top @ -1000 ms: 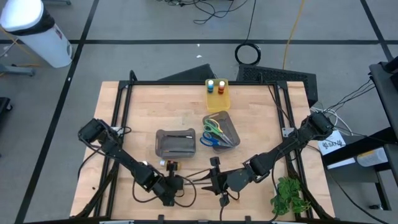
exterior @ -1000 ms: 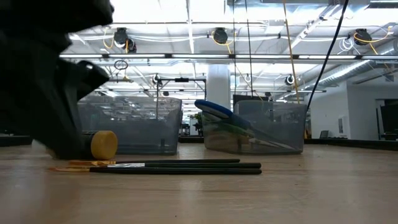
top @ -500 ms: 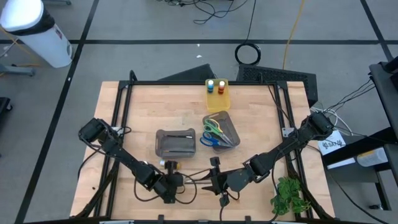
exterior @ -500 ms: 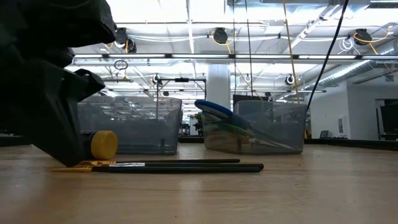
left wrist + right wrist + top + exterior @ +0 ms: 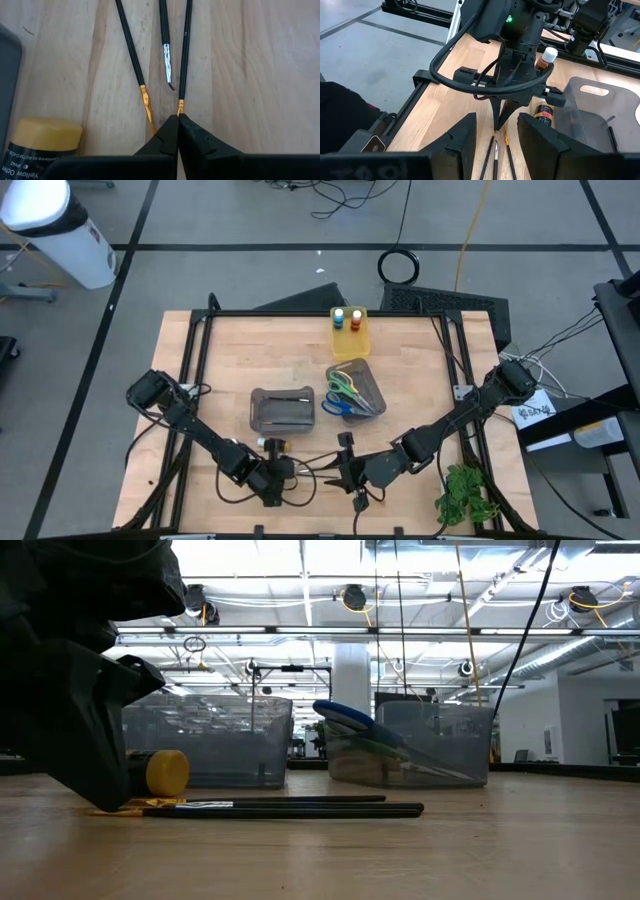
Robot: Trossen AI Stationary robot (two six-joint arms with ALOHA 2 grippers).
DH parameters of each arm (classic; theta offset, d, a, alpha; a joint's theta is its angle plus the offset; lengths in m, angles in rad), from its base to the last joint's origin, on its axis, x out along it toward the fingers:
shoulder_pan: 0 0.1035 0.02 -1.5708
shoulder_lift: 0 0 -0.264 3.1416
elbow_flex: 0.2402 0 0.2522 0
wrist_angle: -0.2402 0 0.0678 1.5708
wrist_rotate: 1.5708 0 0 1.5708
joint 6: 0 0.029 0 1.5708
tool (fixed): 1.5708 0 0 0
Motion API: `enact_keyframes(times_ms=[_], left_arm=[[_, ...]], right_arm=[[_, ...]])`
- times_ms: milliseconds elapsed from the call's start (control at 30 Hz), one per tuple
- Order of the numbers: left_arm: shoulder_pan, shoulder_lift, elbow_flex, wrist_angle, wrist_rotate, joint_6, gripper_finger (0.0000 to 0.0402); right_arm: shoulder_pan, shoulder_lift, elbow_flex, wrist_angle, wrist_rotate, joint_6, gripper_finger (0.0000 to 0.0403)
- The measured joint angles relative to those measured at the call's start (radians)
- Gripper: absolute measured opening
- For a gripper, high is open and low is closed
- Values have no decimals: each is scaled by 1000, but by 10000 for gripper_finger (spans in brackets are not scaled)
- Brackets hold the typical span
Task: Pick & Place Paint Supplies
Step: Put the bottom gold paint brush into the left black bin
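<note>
A white-capped pot point(image 5: 42, 142) of yellow paint is lying on its side on the table point(image 5: 240, 350), its label reading "yellow" with a code that looks like "PW2", partly cut off at the picture's edge. Its white cap point(image 5: 549, 54) is showing behind the left arm.

The yellow bin point(image 5: 350, 332) at the table's far side is holding a blue pot point(image 5: 339, 316) and an orange-red pot point(image 5: 357, 318). The tilted grey bin point(image 5: 362, 392) is holding scissors point(image 5: 342, 390) with green, yellow and blue handles. The other grey bin point(image 5: 282, 410) is showing one thin dark brush point(image 5: 296, 396) inside.

Three brushes point(image 5: 165, 45) are lying on the table near its front edge, just past the left claw point(image 5: 178, 120), which is clenched with its tips pressed together at the gold ferrule of one brush; whether it is actually pinching that brush is hard to make out. The right claw point(image 5: 496, 131) is hovering released over the same brushes, fingers apart and holding nothing.

In the low view the left arm is blocking most of the pot. A green sprig point(image 5: 462, 492) is lying at the front right corner.
</note>
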Motion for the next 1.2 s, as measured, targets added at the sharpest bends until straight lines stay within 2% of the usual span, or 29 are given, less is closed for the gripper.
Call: enact_keyframes(times_ms=[133, 300, 533, 667, 1200], left_arm=[[0, 0, 0, -4, 0, 1, 5], [0, -2, -19, 6, -1, -12, 13], [10, -5, -64, 19, 9, -96, 11], [10, -5, -66, 24, 9, -85, 8], [11, -2, -68, 38, 7, -67, 13]], right_arm=[[0, 0, 0, -7, -2, 25, 130], [2, 14, 0, -104, -6, 165, 130], [15, 166, 1, -106, -7, 258, 130], [13, 250, 0, -120, -8, 252, 130], [-29, 261, 0, -226, -42, 322, 130]])
